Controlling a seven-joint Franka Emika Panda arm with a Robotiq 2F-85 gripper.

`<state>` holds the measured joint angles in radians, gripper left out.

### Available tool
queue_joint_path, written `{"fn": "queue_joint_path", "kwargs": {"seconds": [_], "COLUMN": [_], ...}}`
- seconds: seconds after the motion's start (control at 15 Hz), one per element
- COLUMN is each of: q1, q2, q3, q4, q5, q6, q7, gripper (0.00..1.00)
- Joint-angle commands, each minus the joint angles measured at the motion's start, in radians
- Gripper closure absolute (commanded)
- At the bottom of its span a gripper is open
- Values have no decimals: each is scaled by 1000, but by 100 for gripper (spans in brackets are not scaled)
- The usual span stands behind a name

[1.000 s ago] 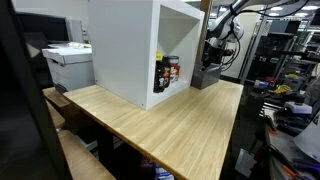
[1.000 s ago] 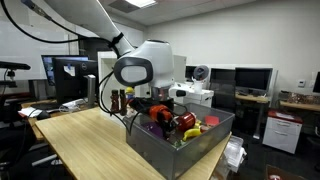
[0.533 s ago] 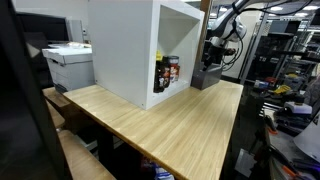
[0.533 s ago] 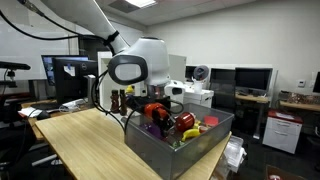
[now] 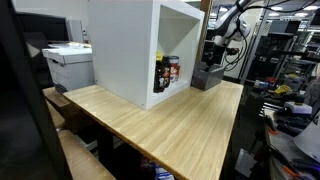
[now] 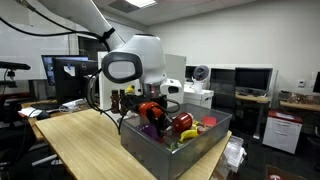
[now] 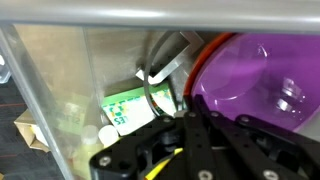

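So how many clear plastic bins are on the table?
1. The clear bin sits at one end of the wooden table, near the open side of the white cubby. Another could be hidden behind the cubby.

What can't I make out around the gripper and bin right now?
- Gripper: wrist view, dark and blurred; what it pinches, if anything, is unclear.
- Bin contents: exterior view, partly behind the arm.
- Shelf items: exterior view, too small to identify.

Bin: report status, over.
Gripper shut, down inside grey bin. Hold on anything: cannot tell. Purple bowl and green box crowd it.
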<state>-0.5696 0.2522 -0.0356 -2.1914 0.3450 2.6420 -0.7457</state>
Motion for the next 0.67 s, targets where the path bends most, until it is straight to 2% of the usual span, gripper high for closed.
{"fn": "queue_joint_path", "kwargs": {"seconds": [0.0, 0.6], "q1": [20, -1], "q2": [-62, -34], "q3": [-26, -82], "q4": [-67, -2], "q5": [52, 192], "q6": [9, -106], "q7": [-78, -168], "gripper": [99, 99]}}
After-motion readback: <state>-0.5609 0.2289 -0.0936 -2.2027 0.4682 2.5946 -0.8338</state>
